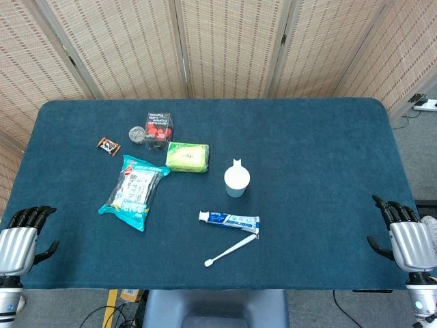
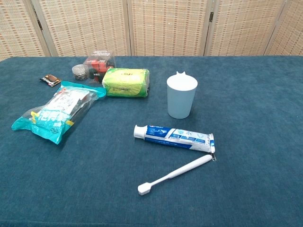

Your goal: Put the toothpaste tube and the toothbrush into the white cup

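At the near corners of the table, seen only from the head view, the left hand (image 1: 19, 242) and the right hand (image 1: 408, 240) rest with silver metal backs up and black fingers loosely spread, holding nothing. The table (image 2: 255, 85) is covered in a napped dark teal cloth. Nearest on it lies the toothbrush (image 2: 176, 175), a slim white plastic stick set at a slant, bristle head toward the near left, its handle end just beside the crimped tail of the toothpaste tube (image 2: 174, 137). The tube lies flat, white cap to the left, its glossy body printed blue and white. Just beyond stands the white cup (image 2: 181, 97), an upright, smooth, tapering beaker with a small notched tab on its far rim. To the left lie a crinkly clear-and-turquoise packet (image 2: 56, 110), a soft green pack (image 2: 125, 82), then a red-and-black box (image 2: 99, 63), a small grey round tin (image 2: 80, 71) and a small dark wrapper (image 2: 50, 80).
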{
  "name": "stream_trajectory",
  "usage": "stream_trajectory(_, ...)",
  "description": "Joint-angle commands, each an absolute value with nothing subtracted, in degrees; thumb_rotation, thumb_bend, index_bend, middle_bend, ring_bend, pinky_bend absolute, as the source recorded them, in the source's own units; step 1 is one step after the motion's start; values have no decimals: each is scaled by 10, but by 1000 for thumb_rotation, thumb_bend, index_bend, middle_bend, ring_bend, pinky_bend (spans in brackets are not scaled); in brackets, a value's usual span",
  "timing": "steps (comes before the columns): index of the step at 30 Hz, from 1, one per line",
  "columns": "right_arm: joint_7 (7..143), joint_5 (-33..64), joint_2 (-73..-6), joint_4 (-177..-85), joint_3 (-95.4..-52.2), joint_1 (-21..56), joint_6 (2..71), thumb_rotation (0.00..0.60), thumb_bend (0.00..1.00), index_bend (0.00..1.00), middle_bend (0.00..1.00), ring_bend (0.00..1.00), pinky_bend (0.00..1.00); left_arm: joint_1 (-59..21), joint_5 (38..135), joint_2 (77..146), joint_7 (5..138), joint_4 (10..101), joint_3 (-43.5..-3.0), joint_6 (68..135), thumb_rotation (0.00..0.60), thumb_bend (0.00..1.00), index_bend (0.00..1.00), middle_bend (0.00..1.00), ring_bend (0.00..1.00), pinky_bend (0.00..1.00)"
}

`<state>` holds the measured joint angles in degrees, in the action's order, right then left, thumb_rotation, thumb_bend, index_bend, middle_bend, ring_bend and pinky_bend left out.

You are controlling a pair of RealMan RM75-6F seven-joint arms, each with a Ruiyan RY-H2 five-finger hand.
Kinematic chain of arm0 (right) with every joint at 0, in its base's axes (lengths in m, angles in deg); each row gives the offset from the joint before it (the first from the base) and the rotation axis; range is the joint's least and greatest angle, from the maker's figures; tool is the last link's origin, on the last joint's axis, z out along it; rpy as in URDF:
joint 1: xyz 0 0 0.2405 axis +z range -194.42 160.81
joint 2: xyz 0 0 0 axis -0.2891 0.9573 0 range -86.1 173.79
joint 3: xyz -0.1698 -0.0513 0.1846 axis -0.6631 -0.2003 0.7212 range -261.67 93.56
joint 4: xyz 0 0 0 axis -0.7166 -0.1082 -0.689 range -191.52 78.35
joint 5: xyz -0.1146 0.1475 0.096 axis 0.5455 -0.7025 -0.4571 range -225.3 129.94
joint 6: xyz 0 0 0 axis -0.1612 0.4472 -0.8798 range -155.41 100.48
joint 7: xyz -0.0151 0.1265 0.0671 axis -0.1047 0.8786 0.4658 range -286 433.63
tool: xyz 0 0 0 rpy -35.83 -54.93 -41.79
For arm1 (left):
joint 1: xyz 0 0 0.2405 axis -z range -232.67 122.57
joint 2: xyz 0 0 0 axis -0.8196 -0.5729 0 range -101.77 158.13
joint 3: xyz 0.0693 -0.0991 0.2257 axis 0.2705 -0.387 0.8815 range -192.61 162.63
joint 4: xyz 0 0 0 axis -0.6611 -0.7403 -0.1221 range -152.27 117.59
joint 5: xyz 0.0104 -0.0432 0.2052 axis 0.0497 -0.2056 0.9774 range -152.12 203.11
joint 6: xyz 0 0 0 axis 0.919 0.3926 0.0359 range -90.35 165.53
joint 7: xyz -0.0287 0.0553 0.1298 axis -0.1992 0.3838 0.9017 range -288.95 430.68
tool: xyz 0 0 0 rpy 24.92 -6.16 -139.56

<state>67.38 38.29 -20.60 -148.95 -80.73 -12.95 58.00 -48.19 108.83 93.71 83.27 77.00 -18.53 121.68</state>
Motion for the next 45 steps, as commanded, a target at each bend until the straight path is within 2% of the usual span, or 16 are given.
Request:
stream_trajectory(1,674,385,-205,-1490,-807,-129,580,600,151,101,277,183,241,-482,1087,937,834,771,-185,1216,600,314,235,239,192,197)
stream_trajectory(12,689,404,-204,-1485,-810,-125,584,600,151,129,311,207,243,-488,1092,934,828,773,-184,1229,600,314,235,239,192,197)
stream_trajectory(18,688,430,-203,-1493,-817,-108,564,600,187,198,377,289,322,-488,1093,934,824,773,-185,1230,600,314,235,239,192,197)
stream_trajectory(25,669,460,-225,-1510,-825,-53,486,600,189,227,402,321,365,-489,1099,933,818,773,-183,1232,600,314,235,239,192,197)
stream_trajectory(34,605,410,-292,-1529,-804,28,357,600,148,228,373,324,399,-496,1104,927,809,775,-180,1242,600,314,235,239,192,197)
stream_trajectory(37,599,400,-305,-1529,-799,41,340,600,144,199,341,324,399,-497,1105,926,808,775,-179,1243,600,314,235,239,192,197)
stream_trajectory(40,576,357,-354,-1511,-779,85,279,600,155,145,296,293,399,-501,1108,924,805,775,-176,1247,600,314,235,239,192,197)
stream_trajectory(45,548,305,-408,-1483,-760,120,245,600,192,104,253,250,399,-505,1108,921,800,774,-173,1249,600,314,235,236,192,197)
